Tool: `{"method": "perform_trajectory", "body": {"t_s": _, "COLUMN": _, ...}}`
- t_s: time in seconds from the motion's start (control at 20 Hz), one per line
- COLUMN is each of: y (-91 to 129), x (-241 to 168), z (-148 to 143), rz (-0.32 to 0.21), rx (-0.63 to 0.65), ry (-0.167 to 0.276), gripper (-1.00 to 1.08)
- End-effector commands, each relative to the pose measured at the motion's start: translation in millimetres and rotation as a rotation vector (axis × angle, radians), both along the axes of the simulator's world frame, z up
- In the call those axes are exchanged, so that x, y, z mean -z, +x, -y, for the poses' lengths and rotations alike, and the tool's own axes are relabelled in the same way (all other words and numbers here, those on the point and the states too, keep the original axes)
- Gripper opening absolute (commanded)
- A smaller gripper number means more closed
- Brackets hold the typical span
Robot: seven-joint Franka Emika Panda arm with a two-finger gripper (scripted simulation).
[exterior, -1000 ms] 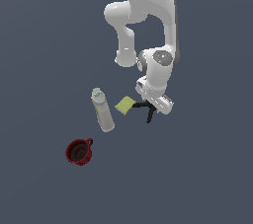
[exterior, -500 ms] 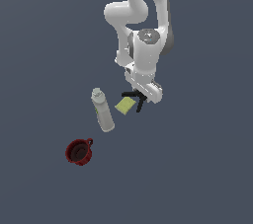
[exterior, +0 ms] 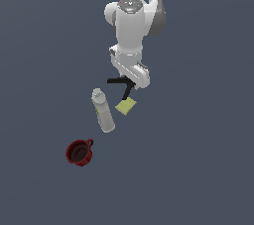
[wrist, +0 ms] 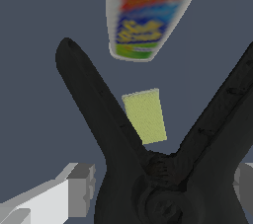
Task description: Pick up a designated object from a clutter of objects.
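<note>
Pincer [exterior: 130, 81] pinches the black clamp [exterior: 124, 84], fingers [wrist: 74, 191] pressed on either side of its pivot in the wrist view. The clamp hangs at the pincer, clear of the dark surface [exterior: 198, 159], forked handles sticking out toward the exterior view's left and downward. Wrist view: the two handles spread in a V [wrist: 163, 168] away from the pincer. Orange-red tip not visible.

Yellow-green flat block [exterior: 126, 106] lies just below the pincer, seen between the clamp handles from the wrist. Whitish-grey bottle [exterior: 103, 111] stands upright just beyond the block, to the exterior view's left of the pincer; its label is blurred in the wrist view. Dark red cup [exterior: 79, 152] sits farther off past the bottle, well apart from the pincer, handle toward the bottle.
</note>
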State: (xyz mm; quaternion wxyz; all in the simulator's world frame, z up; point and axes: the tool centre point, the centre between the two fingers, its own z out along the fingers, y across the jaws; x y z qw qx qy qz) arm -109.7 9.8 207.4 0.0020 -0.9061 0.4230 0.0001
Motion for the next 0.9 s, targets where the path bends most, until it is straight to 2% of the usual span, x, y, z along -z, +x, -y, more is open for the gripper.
{"method": "perform_trajectory", "body": {"t_s": 0.0, "y": -4.6, "x": -21.5, "z": 16.8, "rz": 0.001, "rx": 0.000, "ry": 0.000, "gripper": -1.00}}
{"method": "perform_trajectory", "body": {"t_s": 0.85, "y": -30.5, "x": -158.5, "z": 123.9, "rz": -0.001, "rx": 0.000, "ry": -0.002, "gripper": -1.00}}
